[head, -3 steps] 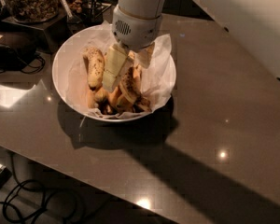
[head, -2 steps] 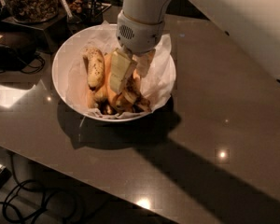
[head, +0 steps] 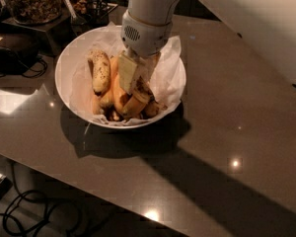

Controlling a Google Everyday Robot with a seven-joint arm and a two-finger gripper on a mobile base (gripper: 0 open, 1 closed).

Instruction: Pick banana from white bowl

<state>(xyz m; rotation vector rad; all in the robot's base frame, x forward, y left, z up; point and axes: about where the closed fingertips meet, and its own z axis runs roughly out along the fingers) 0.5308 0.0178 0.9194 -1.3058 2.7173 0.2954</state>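
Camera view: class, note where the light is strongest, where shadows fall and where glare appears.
In the camera view, the white bowl and the gripper, down among its bananas, are brightest; the bowl casts a dark shadow on the table at its near side, the arm a broad diagonal band; small glare spots dot the table; the background is dim.

Table surface: glossy grey-brown table (head: 227, 132) carrying one bowl and several dark items.
The white bowl (head: 64, 90) stands toward the far left corner, well in from the near edge. A dark stand (head: 37, 28) sits at the far left corner; a black object (head: 10, 53) with a cable (head: 32, 70) lies at the left edge. The gripper (head: 134, 83) hangs inside the bowl.
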